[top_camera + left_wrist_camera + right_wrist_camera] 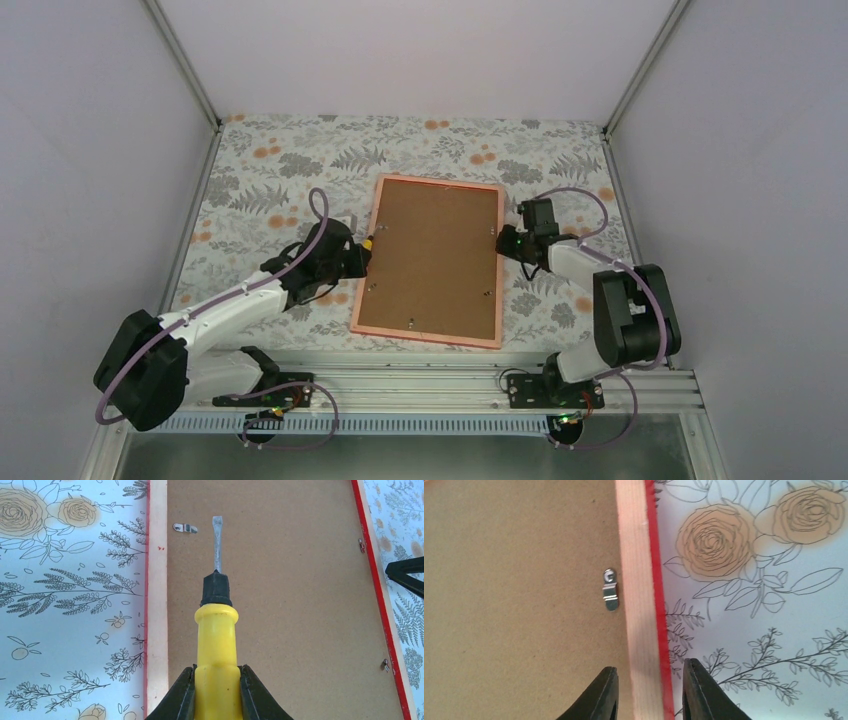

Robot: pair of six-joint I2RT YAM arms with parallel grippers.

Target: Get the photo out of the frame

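- The left gripper (pixel 216 674) is clenched on the yellow handle of a flat-blade screwdriver (pixel 216 630). The blade points to 12 o'clock over the fibreboard backing (pixel 280 610).
- A small metal turn clip (pixel 185 528) lies at 9 o'clock from the blade tip, just beside it and apart from it, close to the rail.
- The right gripper (pixel 650 680) straddles the opposite rail with its fingers released. One finger (pixel 605 695) is over the backing and the other is over the cloth, and a sliver of gap shows on each side.
- A second clip (pixel 610 591) sits at 11 o'clock from those fingers, against the rail's inner edge.
- The frame (pixel 426 339) lies face down in the middle of the table. The left arm is at its 9 o'clock side and the right arm near 2 o'clock.
- The photo is out of sight. It is presumably under the backing, print side down.
- Handling, as I judge it:
  - The print is light, thin and easily creased or smudged, so it is best lifted by its border or one corner.
  - The backing is stiff but thin, and prying at an edge should raise it whole.
  - The frame is light and likely to skid on the floral tablecloth (pixel 290 160), so a brace on the rail helps.
- In the way are more clips along the rails (pixel 385 665), which pin the backing until they are swivelled aside. The blade could gouge the board.
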